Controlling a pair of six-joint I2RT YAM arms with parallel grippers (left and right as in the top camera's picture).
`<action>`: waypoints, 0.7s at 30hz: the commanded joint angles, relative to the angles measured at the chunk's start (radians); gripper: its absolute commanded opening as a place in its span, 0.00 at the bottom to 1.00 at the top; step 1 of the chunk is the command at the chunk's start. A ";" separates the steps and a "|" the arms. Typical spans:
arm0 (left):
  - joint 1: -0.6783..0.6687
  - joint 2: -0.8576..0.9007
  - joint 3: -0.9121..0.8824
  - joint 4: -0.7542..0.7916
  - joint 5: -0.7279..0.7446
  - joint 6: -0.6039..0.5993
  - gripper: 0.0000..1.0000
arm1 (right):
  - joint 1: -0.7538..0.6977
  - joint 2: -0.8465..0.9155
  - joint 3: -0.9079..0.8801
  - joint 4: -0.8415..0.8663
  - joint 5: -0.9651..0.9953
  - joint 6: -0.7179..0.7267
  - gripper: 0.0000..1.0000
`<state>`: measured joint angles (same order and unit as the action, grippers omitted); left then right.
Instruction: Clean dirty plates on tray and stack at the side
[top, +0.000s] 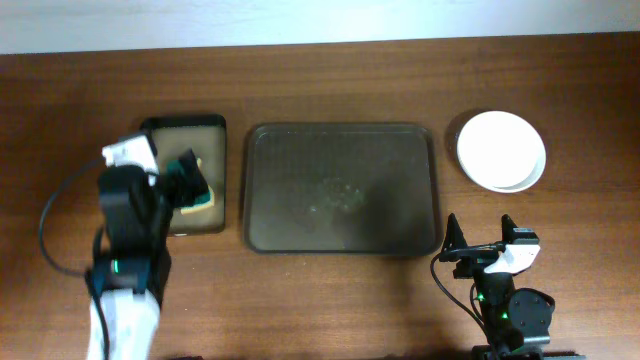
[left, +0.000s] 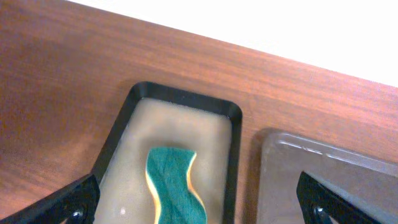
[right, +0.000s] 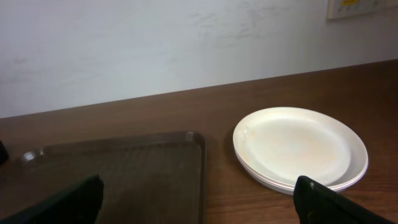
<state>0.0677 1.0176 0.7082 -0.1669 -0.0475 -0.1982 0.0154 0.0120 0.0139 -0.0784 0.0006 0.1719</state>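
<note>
— Between your left jaws, which stand wide apart with nothing clamped, the sponge (left: 174, 186) lies green face up, its yellow layer showing along the edge. Neither finger (left: 65, 202) touches it in the left wrist view.

— What does it lie in?

— The small black tray (left: 234, 149), on a pale, cloudy floor. Seen from overhead, your left arm (top: 128, 215) hangs over that tray's left side, at the left end of the bench (top: 350, 80).

— And my right jaws?

— Wide apart too, gripping nothing. Their fingertips (right: 71, 199) sit at the bottom corners of the right wrist view. From overhead you find them near the bench's front edge, just off the front right corner of the tray (top: 290, 215).

— Where is that tray relative to the black one?

— Just beside it, on its right, with a narrow strip of bench between them. A faint patchy smear (top: 340, 195) marks the middle of its floor.

— And the dirty plates (top: 501, 150)?

— Stacked on the bench to the right of the tray, near its far right corner and apart from its rim. From the right wrist you see layered rims under the top plate (right: 298, 146). How many there are I cannot tell for certain. The top one carries a faint yellowish tinge across its face.
</note>
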 joint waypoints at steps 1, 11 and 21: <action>0.002 -0.294 -0.224 0.100 0.064 0.029 0.99 | -0.003 -0.008 -0.008 -0.003 0.012 -0.010 0.98; 0.003 -0.732 -0.557 0.291 0.143 0.029 0.99 | -0.003 -0.009 -0.008 -0.003 0.012 -0.010 0.98; -0.003 -0.869 -0.699 0.376 0.157 0.080 0.99 | -0.003 -0.009 -0.008 -0.003 0.012 -0.010 0.98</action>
<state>0.0677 0.1726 0.0185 0.2089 0.0940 -0.1715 0.0154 0.0109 0.0139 -0.0784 0.0006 0.1715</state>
